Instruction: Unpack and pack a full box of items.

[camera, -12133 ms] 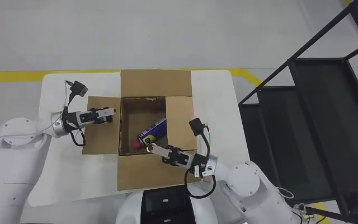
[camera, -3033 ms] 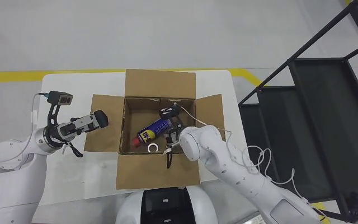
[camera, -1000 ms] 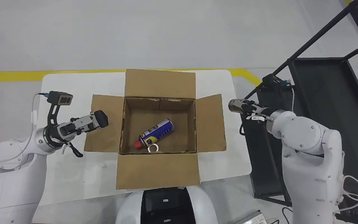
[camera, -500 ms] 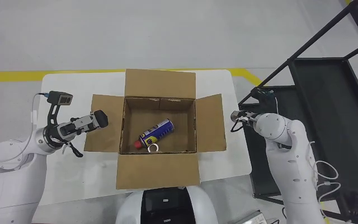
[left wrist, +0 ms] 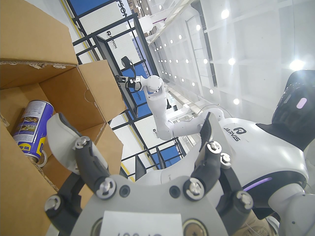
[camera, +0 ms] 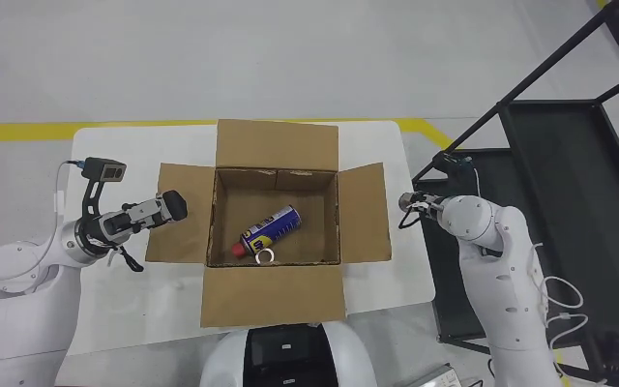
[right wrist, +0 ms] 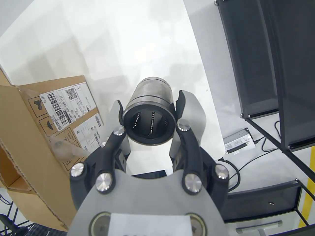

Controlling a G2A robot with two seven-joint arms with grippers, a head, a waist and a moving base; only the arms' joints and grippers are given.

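Right claw gripped a metal bearing sleeve over bare table, just outside the box flap: unpacking, probably. Next, lower it and let go. Left claw hung released (empty) across the box; spray can and small ring lay inside

**Metal cylinder clamped over the table edge**

The right gripper grips a hollow metal cylinder between both fingers, over the white table. It possibly hangs clear of the surface; contact is hard to judge. The labelled flap of a cardboard box lies near, and a black rack stands beyond the table edge.
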